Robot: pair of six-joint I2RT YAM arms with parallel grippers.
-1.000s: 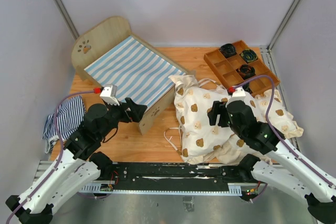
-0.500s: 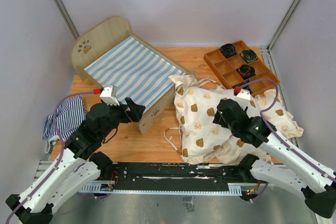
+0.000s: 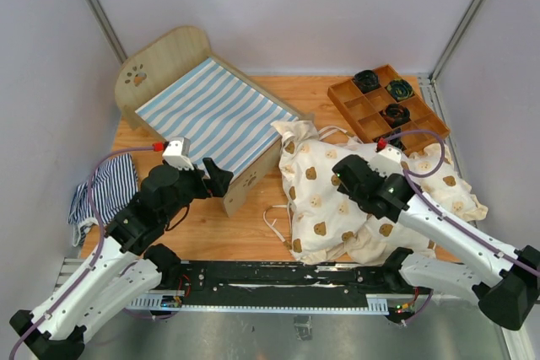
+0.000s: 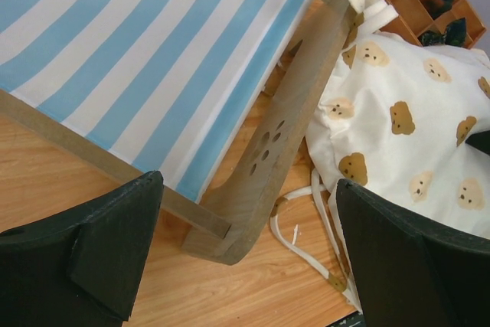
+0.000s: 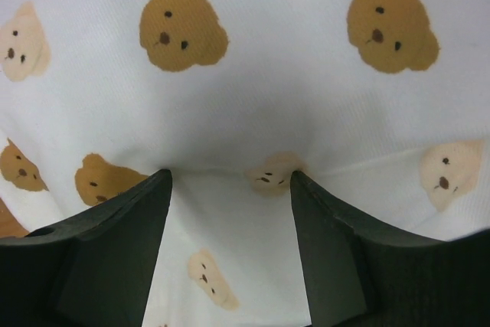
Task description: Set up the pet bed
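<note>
The pet bed (image 3: 207, 111), light plywood with a blue-and-white striped mattress (image 4: 145, 51) and a paw-print headboard (image 3: 160, 65), stands at the back left. Its footboard (image 4: 268, 151) fills the middle of the left wrist view. My left gripper (image 3: 221, 179) (image 4: 249, 189) hangs open just in front of the bed's near corner, apart from it. A white bear-print cloth (image 3: 325, 200) (image 5: 253, 74) lies bunched to the right of the bed. My right gripper (image 3: 344, 176) (image 5: 230, 178) is open, both fingertips pressed down into this cloth with a fold between them.
A brown compartment tray (image 3: 359, 109) with black coiled items (image 3: 366, 80) sits at the back right. A navy-and-white striped cloth (image 3: 105, 187) lies at the left table edge. White ties (image 3: 274, 221) (image 4: 295, 231) trail from the bear cloth. Grey walls enclose the table.
My right arm has turned and lowered, its gripper now pressing into the bear-print cloth. The left arm has hardly moved. Both stay open.
</note>
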